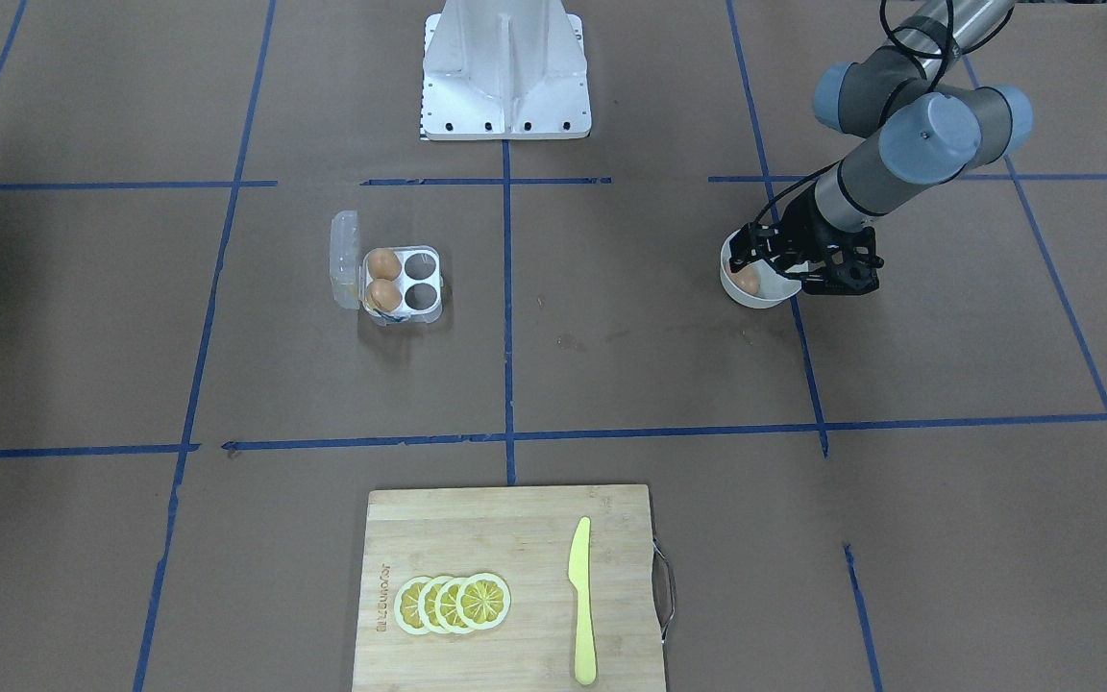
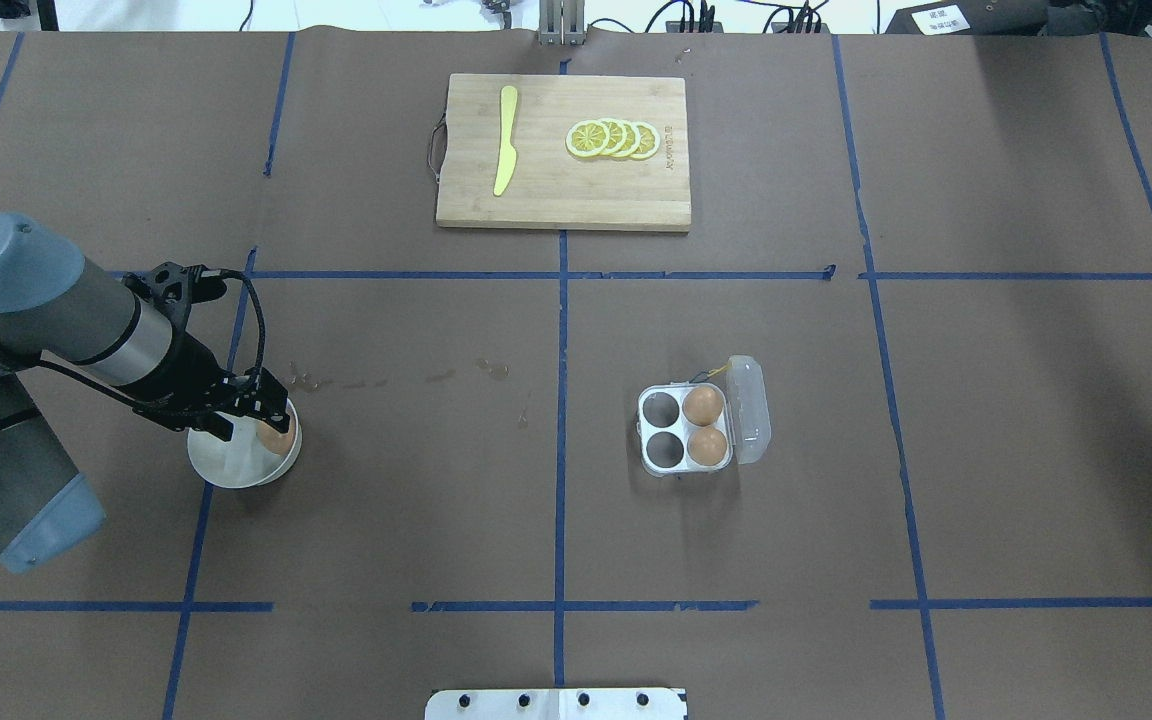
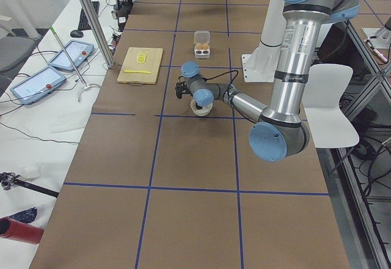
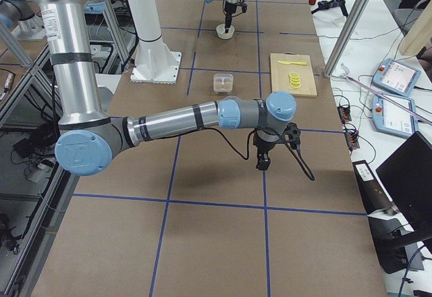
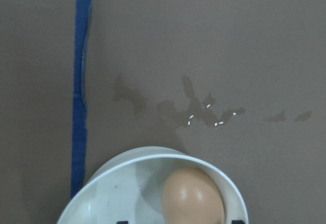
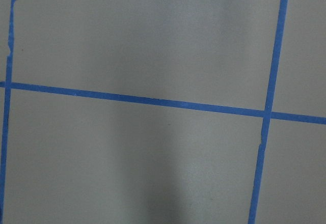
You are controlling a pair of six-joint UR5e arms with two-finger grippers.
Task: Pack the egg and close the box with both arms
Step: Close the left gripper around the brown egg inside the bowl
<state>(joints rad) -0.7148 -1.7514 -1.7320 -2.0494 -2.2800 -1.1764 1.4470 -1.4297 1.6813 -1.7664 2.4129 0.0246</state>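
On the left of the brown table (image 2: pixel 416 520), the left gripper (image 2: pixel 269 418) reaches down into a white bowl (image 2: pixel 219 468). Its jaws are parted on either side of the one tan egg (image 2: pixel 277 438) lying there and seem not to be pinching it yet. Right of centre, well apart from the bowl, sits the clear box (image 2: pixel 663 452), its lid (image 2: pixel 751 410) swung open to the right. Two eggs (image 2: pixel 704 404) fill the cells by the hinge, and the two cells nearer the bowl are empty. The right gripper (image 4: pixel 262 163), seen only from the side, hangs above the table away from the box; I cannot tell how far its jaws are parted. The step in hand looks like picking up the egg. The next move calls for a gentle squeeze, a straight lift, then a carry to an empty cell.
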